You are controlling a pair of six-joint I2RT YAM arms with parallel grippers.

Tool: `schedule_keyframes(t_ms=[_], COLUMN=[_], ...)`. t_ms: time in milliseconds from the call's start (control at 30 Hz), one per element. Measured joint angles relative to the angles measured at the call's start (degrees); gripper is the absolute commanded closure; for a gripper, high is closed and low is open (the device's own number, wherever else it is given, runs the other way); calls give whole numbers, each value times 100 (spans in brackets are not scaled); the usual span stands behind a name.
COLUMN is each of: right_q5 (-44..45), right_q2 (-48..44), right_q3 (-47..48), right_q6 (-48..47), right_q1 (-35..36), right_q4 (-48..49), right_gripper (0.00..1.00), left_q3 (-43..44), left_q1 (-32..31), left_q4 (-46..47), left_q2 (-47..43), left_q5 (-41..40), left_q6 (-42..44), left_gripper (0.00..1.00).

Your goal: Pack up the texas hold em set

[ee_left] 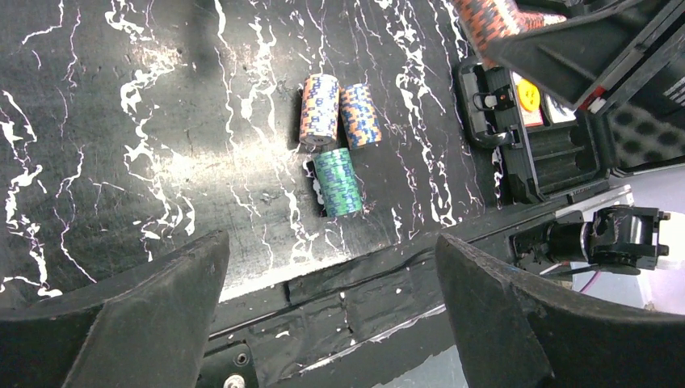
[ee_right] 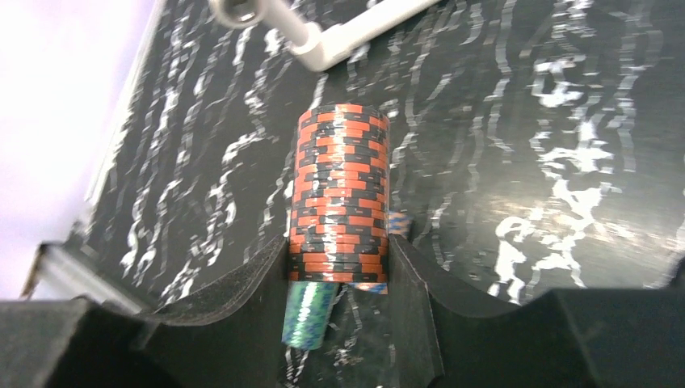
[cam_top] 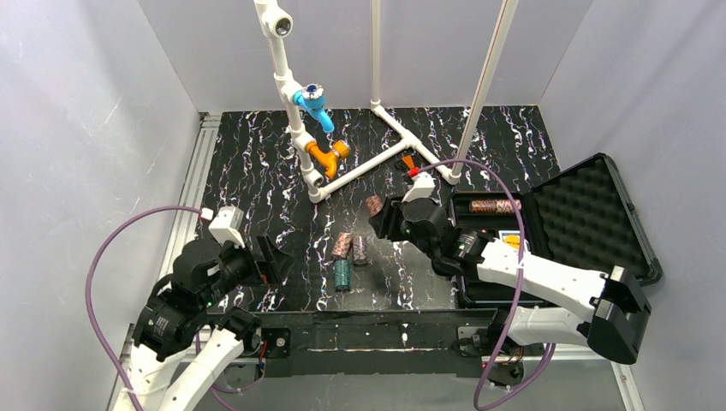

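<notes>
Red chips (ee_right: pixel 339 194) sat squeezed in the right jaws above the table (cam_top: pixel 257 171), likely bound for the black case (cam_top: pixel 591 214). Left jaws hung wide open.

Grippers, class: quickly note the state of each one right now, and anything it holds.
The left gripper is open and empty.
The right gripper is shut on an orange-and-black chip stack.

teal stack (ee_right: pixel 309 314) blurred, maybe half-hidden, case (ee_left: pixel 565 149) cropped
</notes>
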Motion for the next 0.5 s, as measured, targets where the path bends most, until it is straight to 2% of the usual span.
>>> schedule_keyframes(t_ms=[200,500], right_q5=[953,1561], right_q2=[-186,-282], right_q3=[0,-52], right_q6=[105,111], right_q1=[-7,-87], right_q4=[-516,-702], right_gripper=[99,99], left_q3=[-275,-302], left_q1=[0,0], left_q4=[-15,31], left_q2=[-260,-260], left_q5=[0,2], left_q6=[-15,-13], left_gripper=[2,2])
